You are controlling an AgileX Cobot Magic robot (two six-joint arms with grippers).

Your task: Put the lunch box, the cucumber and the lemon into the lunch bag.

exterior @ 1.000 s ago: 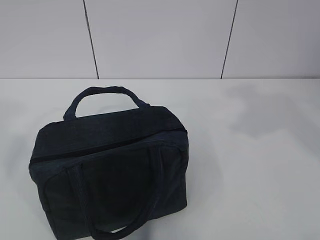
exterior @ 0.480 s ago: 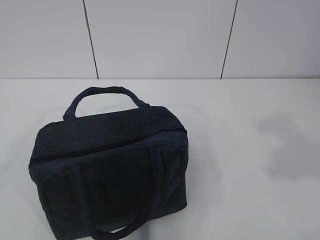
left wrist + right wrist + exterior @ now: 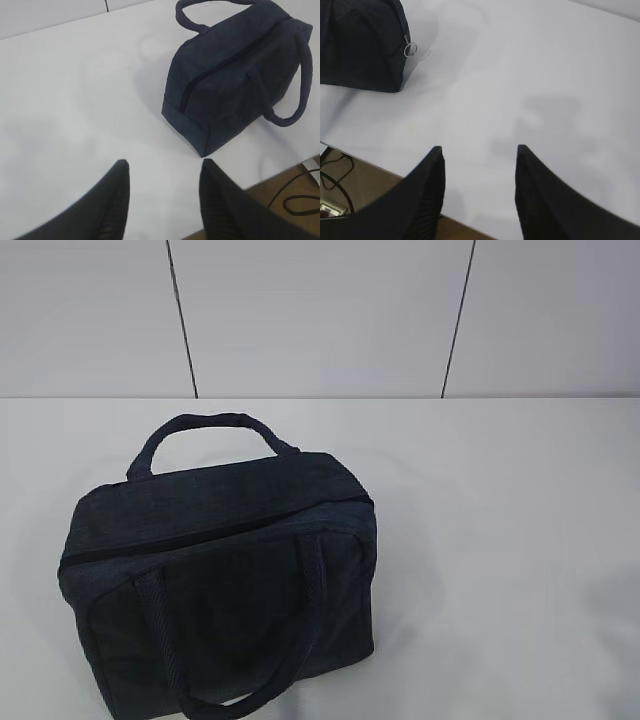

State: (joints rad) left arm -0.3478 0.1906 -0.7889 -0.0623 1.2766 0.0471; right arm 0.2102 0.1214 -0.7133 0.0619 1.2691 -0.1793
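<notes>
Navy fabric: the lunch bag [image 3: 220, 580] stands alone on the white table [image 3: 500, 540], at about 8 o'clock from the middle of the exterior view, near the table's front edge.
Zip: the dark seam along the bag's top looks drawn shut, and the metal ring pull [image 3: 410, 50] hangs at the end wall in the right wrist view.
Handles: one loop stands up at the back, the other droops down the front face.
Why so: with the bag closed and nothing else on the table, I judge that the lunch box, cucumber and lemon already sit inside; none of the three shows anywhere, so this is a guess.
Task stage: probably finished, the arms clear of the work.
Left gripper [image 3: 162, 172]: jaws parted to roughly half their reach, nothing between them, only bare table below.
Left arm pose: raised and hanging over the table's front edge, camera looking at the bag at about 1 o'clock.
Right gripper [image 3: 480, 155]: jaws likewise about half open and empty.
Right arm pose: raised above the table near its front edge, bag at about 10 o'clock, well apart.
Exterior view: neither arm appears in it.
</notes>
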